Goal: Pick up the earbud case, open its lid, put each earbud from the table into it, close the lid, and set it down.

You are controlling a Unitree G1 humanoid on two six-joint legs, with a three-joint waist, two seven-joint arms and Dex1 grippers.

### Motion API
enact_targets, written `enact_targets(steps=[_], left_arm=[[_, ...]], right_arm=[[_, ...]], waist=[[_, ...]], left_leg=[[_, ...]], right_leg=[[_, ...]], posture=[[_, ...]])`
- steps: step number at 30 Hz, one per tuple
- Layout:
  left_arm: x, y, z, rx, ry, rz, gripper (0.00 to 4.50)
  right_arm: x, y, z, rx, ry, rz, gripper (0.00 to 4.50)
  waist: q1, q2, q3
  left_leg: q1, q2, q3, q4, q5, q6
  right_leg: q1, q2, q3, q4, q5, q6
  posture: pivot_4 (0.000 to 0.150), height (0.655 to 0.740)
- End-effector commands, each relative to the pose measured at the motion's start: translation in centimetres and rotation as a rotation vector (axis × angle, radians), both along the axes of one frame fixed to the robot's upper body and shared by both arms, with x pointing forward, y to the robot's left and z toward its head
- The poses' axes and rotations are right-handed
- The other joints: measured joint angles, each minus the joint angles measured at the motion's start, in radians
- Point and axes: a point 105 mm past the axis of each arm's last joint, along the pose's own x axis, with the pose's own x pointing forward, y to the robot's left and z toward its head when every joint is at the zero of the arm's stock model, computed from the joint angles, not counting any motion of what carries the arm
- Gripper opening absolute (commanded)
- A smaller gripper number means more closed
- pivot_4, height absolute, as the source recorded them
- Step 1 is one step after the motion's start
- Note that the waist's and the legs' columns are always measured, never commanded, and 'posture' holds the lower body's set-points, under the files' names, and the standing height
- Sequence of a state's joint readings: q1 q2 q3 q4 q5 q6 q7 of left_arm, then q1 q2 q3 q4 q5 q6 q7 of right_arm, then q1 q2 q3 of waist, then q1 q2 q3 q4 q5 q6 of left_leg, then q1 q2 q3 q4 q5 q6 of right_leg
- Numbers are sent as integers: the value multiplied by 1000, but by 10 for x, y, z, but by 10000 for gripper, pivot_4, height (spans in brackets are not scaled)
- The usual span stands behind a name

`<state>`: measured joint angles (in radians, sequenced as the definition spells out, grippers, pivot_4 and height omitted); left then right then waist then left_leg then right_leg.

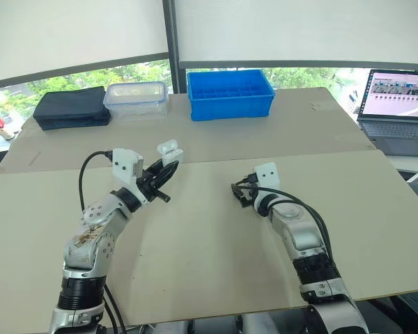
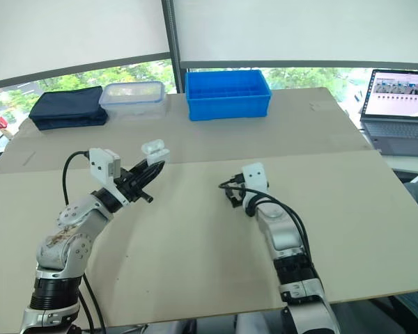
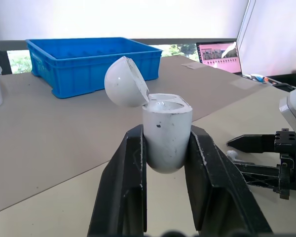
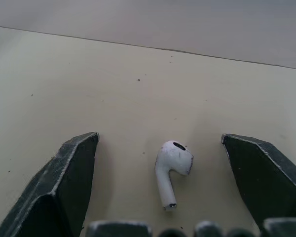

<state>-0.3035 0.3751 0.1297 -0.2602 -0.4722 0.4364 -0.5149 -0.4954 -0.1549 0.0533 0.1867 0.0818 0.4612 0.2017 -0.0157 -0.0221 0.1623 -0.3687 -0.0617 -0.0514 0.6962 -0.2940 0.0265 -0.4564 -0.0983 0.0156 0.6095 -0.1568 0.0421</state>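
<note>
My left gripper (image 1: 164,170) is shut on the white earbud case (image 1: 168,152) and holds it upright above the table. In the left wrist view the case (image 3: 165,133) sits between the two black fingers (image 3: 130,168), and its round lid (image 3: 126,81) is hinged open. One white earbud (image 4: 171,165) lies on the beige table, stem towards the wrist. My right gripper (image 1: 238,193) is low over the table and open, one finger on each side of the earbud without touching it. It also appears in the left wrist view as the right gripper (image 3: 259,153).
Along the back of the table (image 1: 209,229) stand a blue compartment bin (image 1: 230,94), a clear lidded container (image 1: 136,94) and a dark pouch (image 1: 73,108). An open laptop (image 1: 397,104) sits on a side table at the far right.
</note>
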Motion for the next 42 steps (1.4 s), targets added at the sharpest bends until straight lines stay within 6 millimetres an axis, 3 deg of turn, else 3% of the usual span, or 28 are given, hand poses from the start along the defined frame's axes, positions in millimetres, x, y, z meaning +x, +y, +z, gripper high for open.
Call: enact_targets(steps=[1,5,9,13,16,19,25,29,33,38,40,42], left_arm=[[-6,-2,13,9,-70,-2,5504],[-6,-4,14,3,-68,-6,5504],[-4,-6,14,-9,-71,-7,5504],[-3,-5,13,-16,-71,4,5504],[-3,0,9,-18,-70,18,5504],[-3,2,6,-24,-71,29,5504],[-4,5,1,-46,-78,56,5504],[-8,7,-2,-55,-78,79,5504],[-11,10,-4,-55,-77,97,5504],[-13,12,-2,-51,-77,101,5504],[-13,12,-1,-49,-77,101,5504],[-14,11,-1,-47,-75,97,5504]], right_arm=[[-3,-3,-6,6,22,-21,29234],[-4,-3,-5,6,25,-15,15702],[-7,-2,10,7,-3,35,3126],[-11,-13,38,-23,-36,166,3142],[-23,-23,70,-86,-30,413,3142],[-41,-53,80,-233,106,609,3142],[-65,-144,69,-611,396,705,3142],[-74,-189,55,-815,498,724,3142],[-81,-215,37,-870,578,715,3142],[-83,-220,26,-827,619,695,3142],[-82,-222,22,-815,619,675,14048],[-83,-224,19,-810,632,667,20393]], waist=[[-1,0,0],[-2,0,0],[-2,0,0],[2,0,0],[2,0,0],[3,0,0],[3,0,0],[2,-1,0],[2,-1,0],[4,0,0],[5,-1,0],[6,0,0]], left_leg=[[0,0,0,0,0,0],[0,1,0,0,0,0],[0,1,0,0,0,0],[0,0,0,0,0,0],[-1,0,0,0,-1,1],[0,0,1,0,-1,2],[0,5,2,-1,-2,3],[1,5,5,0,-2,4],[1,6,5,0,-1,2],[1,6,5,0,-1,2],[1,6,5,0,-1,2],[1,6,5,0,-1,2]], right_leg=[[0,0,0,0,0,0],[0,1,0,0,0,0],[0,1,0,0,0,0],[0,1,0,0,0,0],[0,0,0,-2,0,0],[1,1,-1,-6,0,0],[6,4,-2,-15,2,-1],[6,3,-1,-15,2,-1],[5,3,-1,-15,3,-1],[5,3,-1,-15,3,-1],[5,3,-1,-15,3,-1],[5,3,-1,-15,3,-1]], posture=[[1500,7400],[1500,7400],[1500,7400],[1500,7400],[1500,7400],[1500,7400],[1500,7400],[1500,7400],[1500,7400],[1500,7400],[1500,7400],[1500,7400]])
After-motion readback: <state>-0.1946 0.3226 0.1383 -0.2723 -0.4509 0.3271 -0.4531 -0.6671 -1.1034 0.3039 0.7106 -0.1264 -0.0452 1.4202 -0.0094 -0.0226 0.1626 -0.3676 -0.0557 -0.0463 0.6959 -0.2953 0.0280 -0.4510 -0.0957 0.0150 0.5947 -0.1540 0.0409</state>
